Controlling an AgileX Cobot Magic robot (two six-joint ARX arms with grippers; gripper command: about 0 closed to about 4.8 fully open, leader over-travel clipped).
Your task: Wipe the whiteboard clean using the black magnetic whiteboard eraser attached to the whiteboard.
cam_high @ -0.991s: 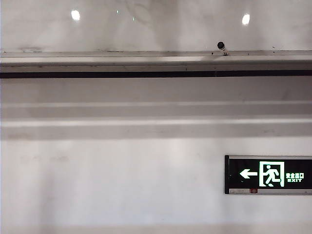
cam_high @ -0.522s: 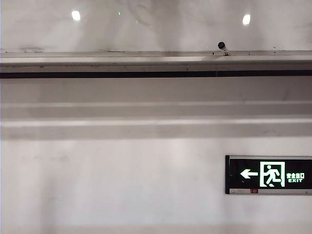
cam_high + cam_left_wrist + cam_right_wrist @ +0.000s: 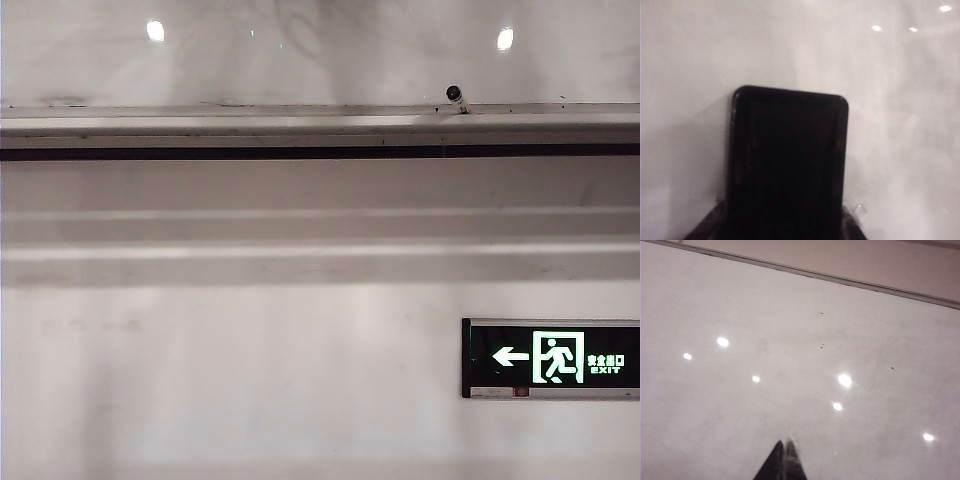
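In the left wrist view the black magnetic whiteboard eraser [image 3: 788, 160] is a rounded dark block that fills the space between the jaws. It lies against the glossy whiteboard [image 3: 900, 100]. My left gripper [image 3: 787, 222] is shut on the eraser, with only the dark finger edges [image 3: 705, 227] showing on either side. My right gripper [image 3: 784, 446] is shut and empty, its tips pressed together close to the whiteboard [image 3: 790, 340]. The exterior view shows the whiteboard [image 3: 320, 55] with faint grey smears, but neither gripper nor the eraser.
A pale metal rail [image 3: 320, 118] runs along the board's lower edge, with a small dark-tipped object [image 3: 455, 95] on it. Below is a matte white wall with a green exit sign [image 3: 550, 358]. The board's frame edge [image 3: 840, 279] crosses the right wrist view.
In the exterior view a faint reflection and a small green glint near the top of the board drift slightly to the right. Nothing else moves.
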